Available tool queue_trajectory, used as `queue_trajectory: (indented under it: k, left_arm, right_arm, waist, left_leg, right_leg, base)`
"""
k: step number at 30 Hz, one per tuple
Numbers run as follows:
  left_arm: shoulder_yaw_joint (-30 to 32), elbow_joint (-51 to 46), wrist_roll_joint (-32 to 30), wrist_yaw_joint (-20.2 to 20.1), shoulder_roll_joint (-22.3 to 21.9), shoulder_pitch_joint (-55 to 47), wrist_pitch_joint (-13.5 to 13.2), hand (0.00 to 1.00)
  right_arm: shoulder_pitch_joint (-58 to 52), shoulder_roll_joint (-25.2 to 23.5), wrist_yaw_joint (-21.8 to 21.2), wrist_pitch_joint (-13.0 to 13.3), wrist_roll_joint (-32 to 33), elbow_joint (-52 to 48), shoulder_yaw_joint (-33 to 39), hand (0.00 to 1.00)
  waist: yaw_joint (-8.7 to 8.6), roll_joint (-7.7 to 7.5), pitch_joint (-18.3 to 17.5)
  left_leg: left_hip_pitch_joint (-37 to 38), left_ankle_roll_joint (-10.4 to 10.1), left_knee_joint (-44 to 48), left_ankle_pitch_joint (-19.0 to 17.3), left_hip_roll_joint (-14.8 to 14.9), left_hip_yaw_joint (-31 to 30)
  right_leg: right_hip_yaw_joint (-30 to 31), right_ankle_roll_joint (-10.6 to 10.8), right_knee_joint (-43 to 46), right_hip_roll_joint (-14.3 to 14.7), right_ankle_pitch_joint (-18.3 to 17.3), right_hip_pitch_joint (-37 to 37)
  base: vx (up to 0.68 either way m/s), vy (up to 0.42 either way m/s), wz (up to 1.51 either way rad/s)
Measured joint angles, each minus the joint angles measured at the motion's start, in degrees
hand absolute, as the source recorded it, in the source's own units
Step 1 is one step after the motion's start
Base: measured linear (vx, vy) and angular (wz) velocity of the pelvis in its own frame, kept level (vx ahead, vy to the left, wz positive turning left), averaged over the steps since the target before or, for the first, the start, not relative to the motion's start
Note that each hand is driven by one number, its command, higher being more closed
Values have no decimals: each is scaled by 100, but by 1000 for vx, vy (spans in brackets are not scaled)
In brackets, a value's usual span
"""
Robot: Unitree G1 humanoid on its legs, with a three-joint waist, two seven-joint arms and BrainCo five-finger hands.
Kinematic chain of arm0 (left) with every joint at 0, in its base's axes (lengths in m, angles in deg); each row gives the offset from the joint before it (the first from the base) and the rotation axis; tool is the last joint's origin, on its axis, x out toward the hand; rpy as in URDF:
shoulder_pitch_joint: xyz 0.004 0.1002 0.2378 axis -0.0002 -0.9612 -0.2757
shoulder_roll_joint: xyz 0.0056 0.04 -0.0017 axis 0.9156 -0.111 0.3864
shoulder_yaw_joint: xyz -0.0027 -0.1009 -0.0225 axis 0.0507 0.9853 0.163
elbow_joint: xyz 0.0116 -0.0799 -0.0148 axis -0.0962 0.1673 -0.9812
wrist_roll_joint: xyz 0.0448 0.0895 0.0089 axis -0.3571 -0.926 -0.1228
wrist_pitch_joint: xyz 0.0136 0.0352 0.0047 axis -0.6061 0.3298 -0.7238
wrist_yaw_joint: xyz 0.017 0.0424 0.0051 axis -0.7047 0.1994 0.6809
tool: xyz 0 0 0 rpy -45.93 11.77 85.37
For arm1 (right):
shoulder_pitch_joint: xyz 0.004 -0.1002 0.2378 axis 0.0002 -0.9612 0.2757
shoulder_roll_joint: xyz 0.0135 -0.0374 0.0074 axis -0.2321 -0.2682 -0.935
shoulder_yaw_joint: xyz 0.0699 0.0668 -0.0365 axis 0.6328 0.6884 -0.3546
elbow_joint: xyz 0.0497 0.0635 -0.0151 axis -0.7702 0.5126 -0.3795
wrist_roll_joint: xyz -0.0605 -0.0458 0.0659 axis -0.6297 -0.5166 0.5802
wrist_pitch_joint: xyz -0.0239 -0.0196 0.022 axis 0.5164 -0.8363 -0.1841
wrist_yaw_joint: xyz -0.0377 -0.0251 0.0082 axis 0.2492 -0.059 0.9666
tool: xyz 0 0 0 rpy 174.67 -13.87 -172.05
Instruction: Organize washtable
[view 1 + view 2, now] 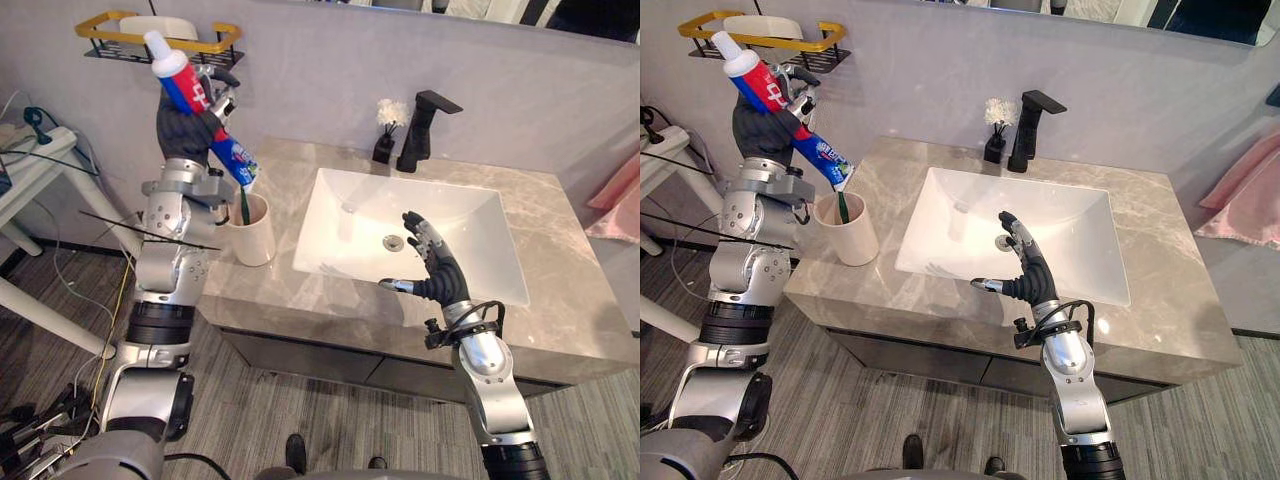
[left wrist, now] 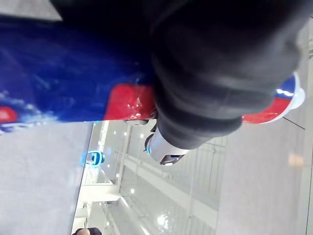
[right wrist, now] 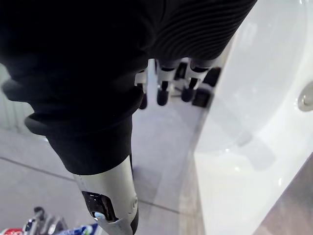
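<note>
Upper left, my left robot hand [image 1: 182,130] clamps the toothpaste tube [image 1: 183,84], angled for the cup [image 1: 252,236]; right robot hand [image 1: 438,272] spread

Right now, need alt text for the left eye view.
The robot's left hand grips a tilted red, white and blue toothpaste tube, its lower end by the mouth of a cream round cup on the grey marble counter. The right hand hangs open over the white rectangular basin.

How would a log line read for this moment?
left hand: shut on toothpaste tube, lower end over cup | cup: holds toothbrush | right hand: open over sink
</note>
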Motion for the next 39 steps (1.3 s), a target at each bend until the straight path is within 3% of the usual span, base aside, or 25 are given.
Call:
queue_trajectory:
  k: [19,39]
  left_arm:
    - [-84,237,95,-32,-8,-52,8,100]
    - [141,129,109,-40,-181,-794,22,100]
  right_arm:
    - [-132,118,-170,-111,110,-2,-2,0]
    - [-150,123,-243,-163,155,-219,-2,0]
  waist:
    - [32,5,4]
    - [112,7,189]
  left_leg:
    - [-54,4,0,4,-2,-52]
    - [-37,4,0,4,-5,-58]
  right_leg:
    - [-8,-1,99,-9,-1,-87]
    - [-19,-1,119,-17,-3,-76]
  base:
    - [0,0,0]
    - [0,0,0]
